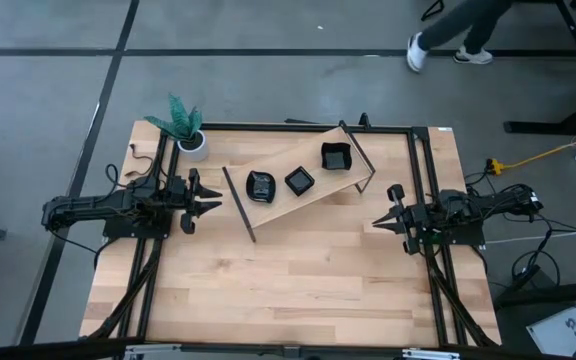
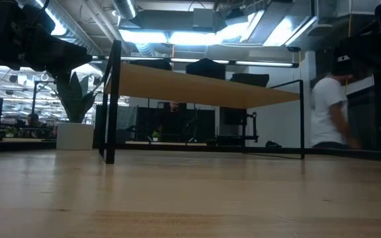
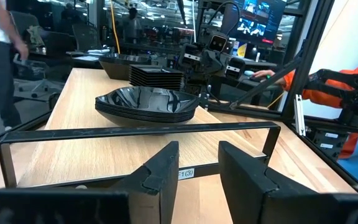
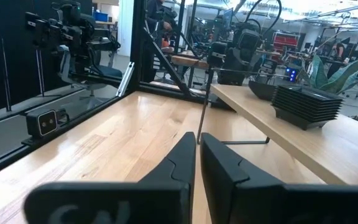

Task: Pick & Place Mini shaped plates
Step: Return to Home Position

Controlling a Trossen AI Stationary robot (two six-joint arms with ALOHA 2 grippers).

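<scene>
The mini shaped plates stand in three black stacks on a raised wooden shelf [image 1: 290, 208] that lies slantwise across the table's far half: a leaf-like stack [image 1: 260, 186] [image 3: 146, 104], a square stack [image 1: 299, 181] [image 3: 157, 76] and a third stack [image 1: 336, 157]. My left gripper [image 1: 215, 200] [image 3: 197, 168] waits level at the shelf's left end, open, with nothing between its fingers. My right gripper [image 1: 380, 218] [image 4: 197, 162] waits level near the shelf's right end, shut and holding nothing; its view shows the square stack [image 4: 306, 102] side-on.
The shelf rests on thin black frame legs [image 2: 111, 99] [image 1: 238, 205]. A white pot with a green plant [image 1: 190, 140] stands at the far left corner. Bare wooden tabletop [image 1: 298, 290] fills the near half. A person [image 2: 329, 112] is beyond the table.
</scene>
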